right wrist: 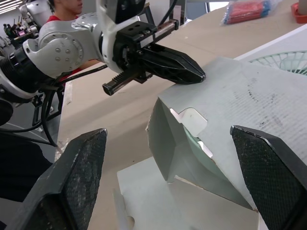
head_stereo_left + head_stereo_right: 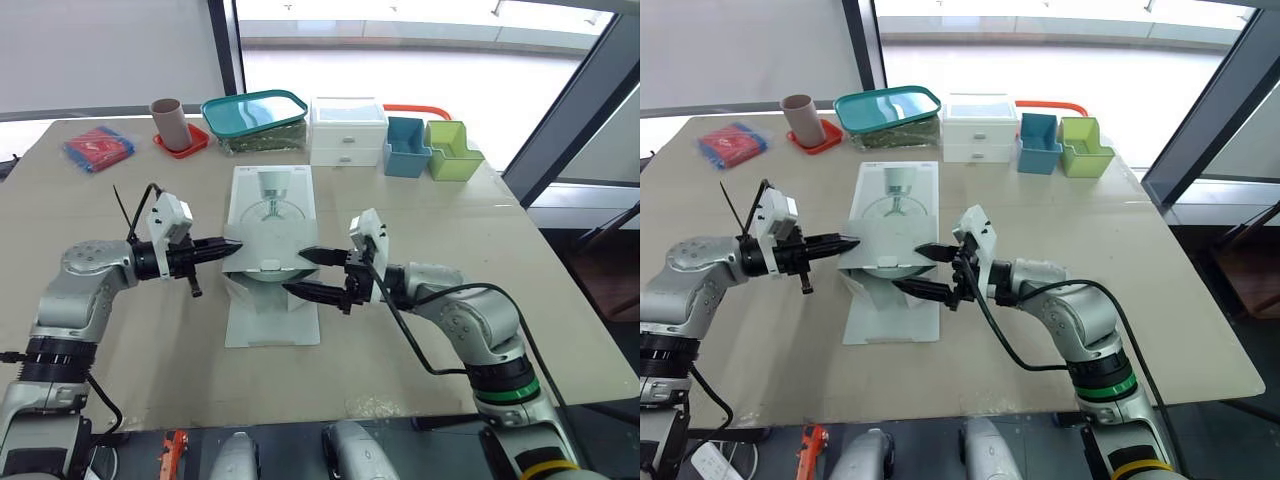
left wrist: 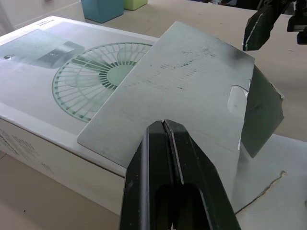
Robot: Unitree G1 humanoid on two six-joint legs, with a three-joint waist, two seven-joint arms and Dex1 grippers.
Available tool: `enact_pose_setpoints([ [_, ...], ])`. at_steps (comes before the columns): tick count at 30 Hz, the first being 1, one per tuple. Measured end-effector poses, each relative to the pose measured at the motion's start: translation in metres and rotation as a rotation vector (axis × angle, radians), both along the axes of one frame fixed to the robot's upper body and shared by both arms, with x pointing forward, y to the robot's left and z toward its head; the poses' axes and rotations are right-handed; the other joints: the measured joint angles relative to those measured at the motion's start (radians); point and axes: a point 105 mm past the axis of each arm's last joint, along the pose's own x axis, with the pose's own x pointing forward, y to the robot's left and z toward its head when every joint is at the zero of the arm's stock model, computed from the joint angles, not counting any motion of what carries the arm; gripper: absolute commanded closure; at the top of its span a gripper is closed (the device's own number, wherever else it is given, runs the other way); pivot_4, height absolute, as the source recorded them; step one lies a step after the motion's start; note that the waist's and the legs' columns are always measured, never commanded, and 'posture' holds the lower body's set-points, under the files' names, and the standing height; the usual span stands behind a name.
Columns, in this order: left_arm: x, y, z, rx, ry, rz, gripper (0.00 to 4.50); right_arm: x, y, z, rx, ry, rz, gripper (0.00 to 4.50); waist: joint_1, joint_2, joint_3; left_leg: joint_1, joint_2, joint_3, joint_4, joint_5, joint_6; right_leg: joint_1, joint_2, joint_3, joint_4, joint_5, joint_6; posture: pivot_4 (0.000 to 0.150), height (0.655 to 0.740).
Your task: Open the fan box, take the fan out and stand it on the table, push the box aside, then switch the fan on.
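The fan box (image 2: 272, 215) lies flat at the middle of the table (image 2: 500, 300), with its end flap (image 3: 192, 86) raised. The left gripper (image 2: 232, 245) is closed empty, its tip set against the flap edge. The right gripper (image 2: 296, 271) is spread wide beside the flap, with nothing held

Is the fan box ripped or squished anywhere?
Yes, a bit. The white cardboard fan box has its near end flap folded up and back over the printed top, and that flap is scuffed with grey marks. The flat bottom flap lying on the tan table shows a ragged line, like a small tear.
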Motion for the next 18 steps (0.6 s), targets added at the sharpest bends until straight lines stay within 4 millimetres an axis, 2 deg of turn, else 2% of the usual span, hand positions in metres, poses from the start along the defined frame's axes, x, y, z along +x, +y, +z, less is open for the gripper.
enact_pose_setpoints([
  [8, 0.002, 0.001, -0.003, 0.006, 0.008, 0.009, 4.50, -0.013, 0.003, 0.007, -0.012, -0.030, 0.058, 0.30, 0.000, 0.000, 0.000, 0.000, 0.000, 0.000, 0.000, 0.000, 0.000, 0.000, 0.000, 0.000, 0.000, 0.000, 0.000, 0.150, 0.7400],
  [12, 0.004, 0.002, -0.003, 0.006, -0.001, 0.012, 4.50, -0.016, 0.012, 0.009, -0.064, -0.042, 0.089, 0.30, 0.000, 0.000, 0.000, 0.001, 0.000, 0.000, 0.000, 0.000, 0.000, 0.000, 0.000, 0.000, 0.000, 0.000, 0.000, 0.150, 0.7400],
  [18, 0.005, 0.001, -0.003, 0.013, -0.008, 0.018, 4.50, -0.012, 0.013, -0.001, -0.171, -0.029, 0.075, 0.30, 0.000, 0.000, 0.000, 0.000, 0.000, 0.000, 0.000, 0.000, 0.000, 0.000, 0.000, 0.000, 0.000, 0.000, 0.000, 0.150, 0.7400],
])
